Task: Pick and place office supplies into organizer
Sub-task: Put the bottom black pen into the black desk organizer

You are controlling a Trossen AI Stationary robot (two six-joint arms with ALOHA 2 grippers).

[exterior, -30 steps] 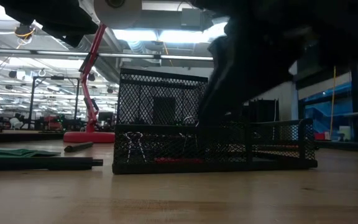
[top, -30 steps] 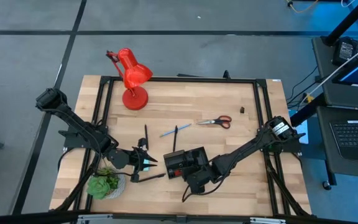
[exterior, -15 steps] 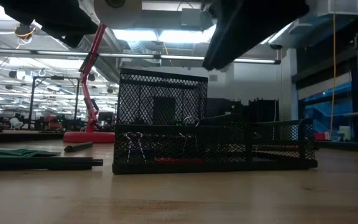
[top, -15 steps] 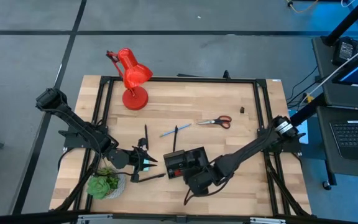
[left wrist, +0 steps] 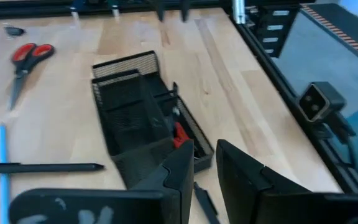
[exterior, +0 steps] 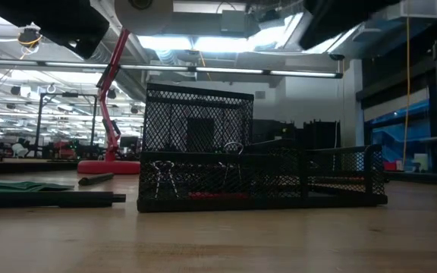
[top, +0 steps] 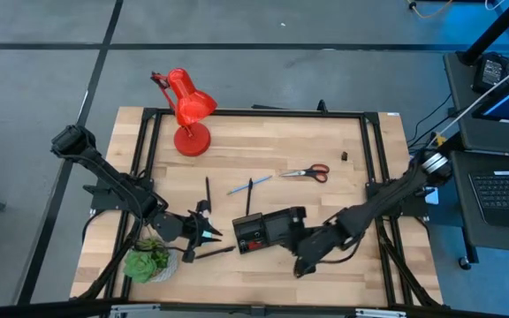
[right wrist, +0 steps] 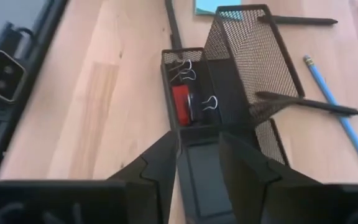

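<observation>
My right gripper [top: 300, 262] hangs above the wooden table [top: 343, 190] toward its front edge, just to the right of the black mesh organizer [top: 269, 230], with nothing between its fingers [right wrist: 157, 165]; they stand a little apart, and through the gap I look straight down on the organizer's low compartment. In the small compartment beyond it lie a small red piece [right wrist: 181, 103] and a few binder clips [right wrist: 187, 71], and the taller mesh compartment stands beside it. A black pen [right wrist: 309, 103] lies against the organizer's far side, and a light blue pen [top: 238, 187] rests just beyond it toward the middle of the table. My left gripper [top: 207, 234] sits on the other side of the organizer, near the front left of the table, fingers [left wrist: 178, 171] slightly parted and holding nothing, next to a light blue notepad [top: 208, 230] and another black pen [top: 211, 253]. The red-handled scissors [top: 307, 172] lie well apart from both grippers, toward the table's right rear, with a tiny black clip [top: 344, 156] beyond them. A red desk lamp [top: 187, 110] stands at the rear left corner and a small green potted plant [top: 148, 262] at the front left.
</observation>
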